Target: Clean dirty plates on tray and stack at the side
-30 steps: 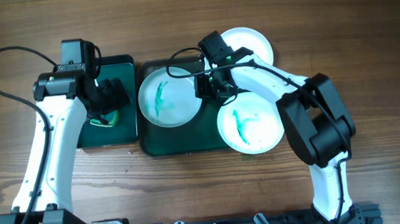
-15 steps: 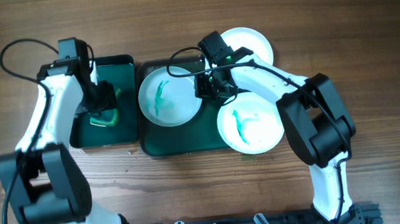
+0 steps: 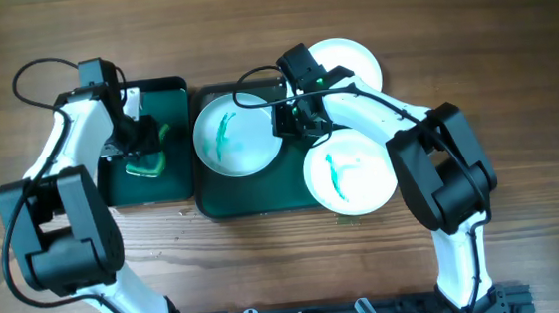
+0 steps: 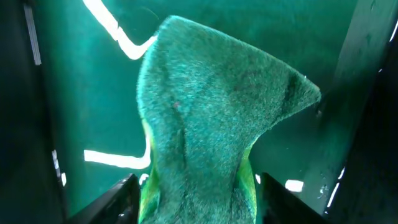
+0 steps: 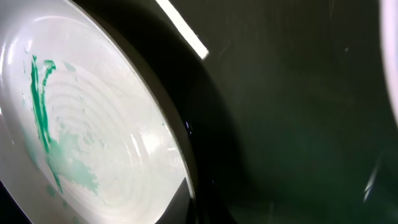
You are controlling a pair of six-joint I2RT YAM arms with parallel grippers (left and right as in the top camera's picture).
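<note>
Left tool point(image 3: 141, 142) was closing on the sponge point(image 4: 217, 112) over the small tray point(image 3: 176, 180) toward the table's left edge. A weak hold could drop it before it reached the smeared plate point(image 3: 238, 135) on the big tray point(image 3: 262, 193). Right tool point(image 3: 299, 123): shut.

The left gripper point(image 3: 136, 138) hangs low over the small tray point(image 3: 165, 94). The sponge point(image 3: 146, 167) shows just behind it, on the side of the robot's base, touching its fingers. The right gripper point(image 3: 297, 121) sits over the big tray point(image 3: 258, 196), at the right rim of a smeared plate point(image 3: 233, 135) lying to its left. A second smeared plate point(image 3: 353, 179) lies just behind it to the right, overhanging the tray's edge. A clean plate point(image 3: 357, 62) lies ahead of it to the right, on the table point(image 3: 510, 38).
</note>
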